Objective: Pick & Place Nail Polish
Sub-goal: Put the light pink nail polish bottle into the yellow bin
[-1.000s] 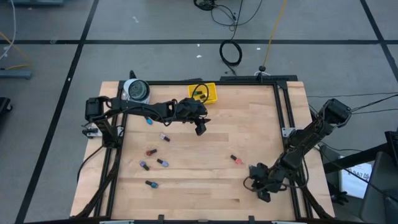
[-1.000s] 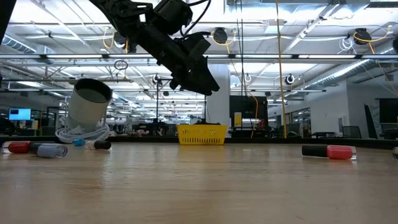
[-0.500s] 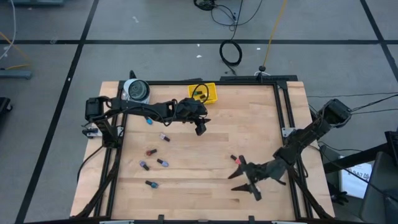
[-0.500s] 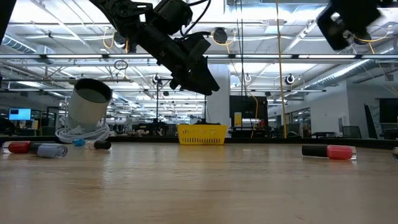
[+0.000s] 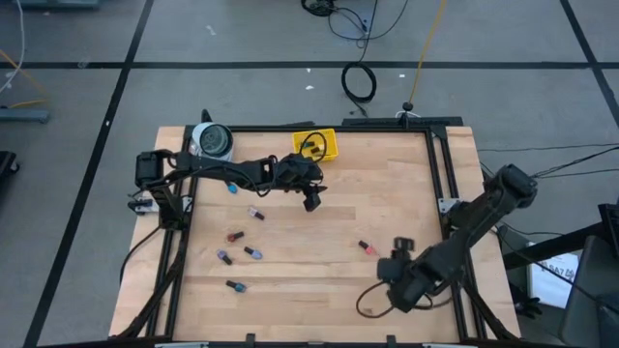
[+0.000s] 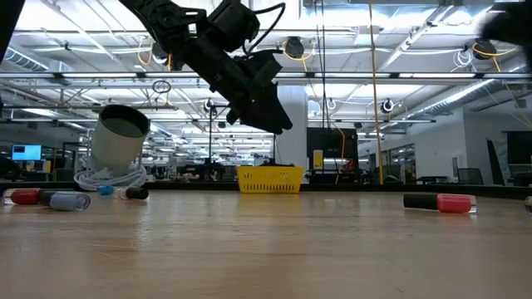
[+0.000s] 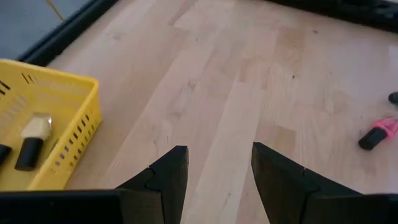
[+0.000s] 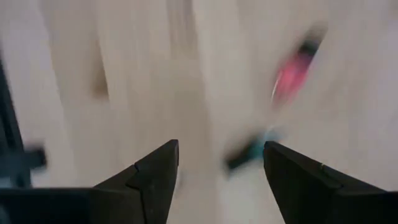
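My left gripper hovers empty, jaws parted, beside the yellow plastic basket. My right gripper, open and empty, hangs near a pink dark-capped nail polish bottle lying on the wooden counter; other bottles lie scattered left.

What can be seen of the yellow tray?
The yellow tray is a small rectangular basket, seemingly plastic, with slotted walls. It sits upright at the table's far edge, near the middle, beside the left gripper, which hovers apart from it. The left wrist view shows two small bottles lying inside.
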Controlling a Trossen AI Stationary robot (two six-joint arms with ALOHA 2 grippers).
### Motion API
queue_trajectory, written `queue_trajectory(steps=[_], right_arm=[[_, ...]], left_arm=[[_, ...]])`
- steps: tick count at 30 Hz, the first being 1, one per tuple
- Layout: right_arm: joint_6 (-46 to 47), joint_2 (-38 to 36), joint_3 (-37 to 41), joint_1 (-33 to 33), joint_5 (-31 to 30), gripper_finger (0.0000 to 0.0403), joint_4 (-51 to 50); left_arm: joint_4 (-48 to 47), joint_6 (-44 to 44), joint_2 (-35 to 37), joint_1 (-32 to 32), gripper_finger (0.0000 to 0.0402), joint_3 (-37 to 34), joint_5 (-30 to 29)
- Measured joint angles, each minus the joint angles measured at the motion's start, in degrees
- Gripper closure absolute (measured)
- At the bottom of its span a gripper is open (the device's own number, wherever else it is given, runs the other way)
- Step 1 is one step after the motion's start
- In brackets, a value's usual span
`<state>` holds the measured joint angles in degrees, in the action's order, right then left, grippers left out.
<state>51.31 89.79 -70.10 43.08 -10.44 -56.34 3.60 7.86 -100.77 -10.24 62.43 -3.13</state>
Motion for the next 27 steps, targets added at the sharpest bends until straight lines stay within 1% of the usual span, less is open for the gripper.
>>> queue_trajectory(steps=[2,5,8,13,17,22,27], right_arm=[[5.0,2.2,1.7,0.9,6.5,0.0181,-0.8],[11.0,4.6,3.8,2.0,15.5,0.0181,3.0],[16.7,5.9,5.5,3.1,19.5,0.0181,10.2],[23.4,6.7,8.5,5.0,20.5,0.0181,18.3],[26.3,6.7,11.8,5.6,19.4,0.0181,23.5],[26.2,6.4,15.2,5.8,18.5,0.0181,29.3],[22.6,6.2,16.4,5.6,17.7,0.0182,30.4]], left_arm=[[0.8,0.0,-0.2,0.0,0.0229,0.0,0.0],[0.3,0.2,-0.4,0.0,0.0229,0.0,0.0],[0.5,0.2,-0.4,0.0,0.0229,0.0,0.0],[0.5,0.4,-0.4,0.0,0.0229,0.0,0.0],[0.5,1.3,-0.4,0.0,0.0229,0.0,0.0],[0.4,1.7,-0.4,0.1,0.0229,0.0,0.0],[0.5,1.8,-0.4,0.5,0.0229,0.0,0.0]])
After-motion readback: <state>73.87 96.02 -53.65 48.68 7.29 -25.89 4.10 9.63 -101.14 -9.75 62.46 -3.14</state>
